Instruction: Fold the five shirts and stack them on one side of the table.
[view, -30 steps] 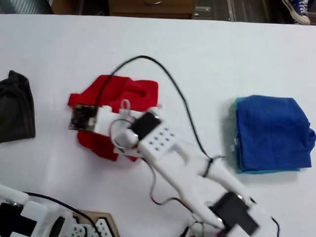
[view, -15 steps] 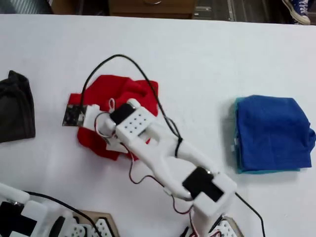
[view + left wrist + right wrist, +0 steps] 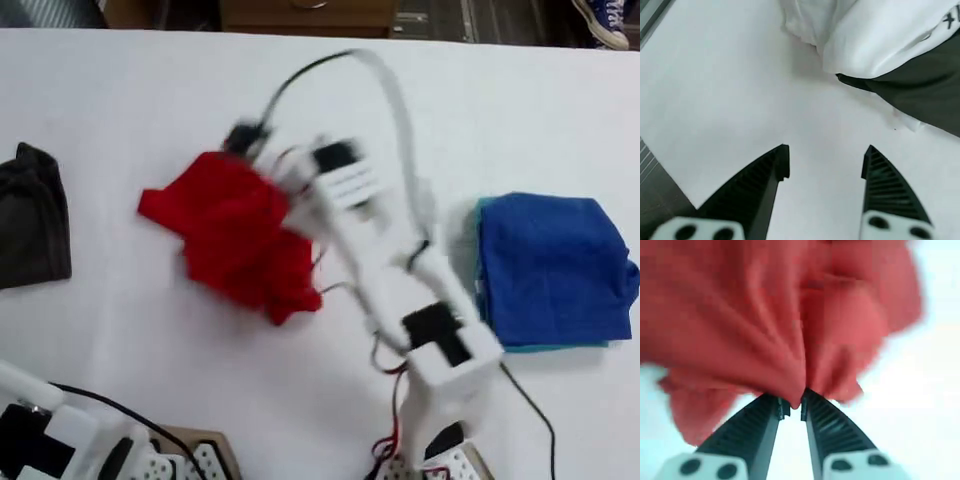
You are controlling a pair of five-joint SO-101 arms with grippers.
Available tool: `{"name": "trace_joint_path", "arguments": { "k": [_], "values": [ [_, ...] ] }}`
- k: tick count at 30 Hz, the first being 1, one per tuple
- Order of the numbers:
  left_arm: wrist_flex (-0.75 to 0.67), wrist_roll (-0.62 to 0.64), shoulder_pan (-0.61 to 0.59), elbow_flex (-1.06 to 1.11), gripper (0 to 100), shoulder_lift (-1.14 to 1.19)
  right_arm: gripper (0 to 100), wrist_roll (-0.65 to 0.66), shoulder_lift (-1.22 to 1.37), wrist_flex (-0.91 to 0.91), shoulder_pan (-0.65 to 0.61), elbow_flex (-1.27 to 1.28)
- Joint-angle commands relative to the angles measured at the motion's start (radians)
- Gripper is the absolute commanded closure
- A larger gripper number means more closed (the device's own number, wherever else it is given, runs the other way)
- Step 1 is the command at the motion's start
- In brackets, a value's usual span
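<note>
A crumpled red shirt (image 3: 235,235) hangs bunched above the middle of the table, pinched at its upper edge by my right gripper (image 3: 280,180). The right wrist view has that gripper (image 3: 795,407) shut on a fold of the red shirt (image 3: 780,315), which drapes away from the fingers. Folded blue shirts (image 3: 550,265) are stacked at the right side of the table. My left gripper (image 3: 826,162) stands open over bare table, apart from a white shirt (image 3: 880,35) and a black garment (image 3: 920,95) ahead of it.
A dark garment (image 3: 30,215) lies at the table's left edge. The left arm's base (image 3: 60,440) sits at the bottom left corner. A black cable (image 3: 310,70) loops over the right arm. The table's far edge runs along the back.
The right arm has swung from the left part of the red shirt toward the back and right, dragging the shirt up with it; the shirt now hangs bunched instead of lying flat.
</note>
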Motion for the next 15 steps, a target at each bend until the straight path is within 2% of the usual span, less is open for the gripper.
{"name": "trace_joint_path", "arguments": {
  "k": [1, 5, 9, 15],
  "values": [
    [-0.012, -0.002, 0.075, 0.001, 74, -0.038, 97.8, 0.061, -0.122, 0.067, 0.154, -0.121],
    [0.017, 0.0, 0.173, 0.002, 74, -0.038, 97.8, 0.107, -0.171, 0.113, 0.266, -0.157],
    [0.021, 0.0, 0.321, 0.061, 74, -0.038, 97.8, 0.104, -0.188, 0.113, 0.357, -0.155],
    [0.02, 0.0, 0.529, 0.145, 74, -0.038, 97.8, 0.104, -0.188, 0.142, 0.409, -0.152]
  ]
}}
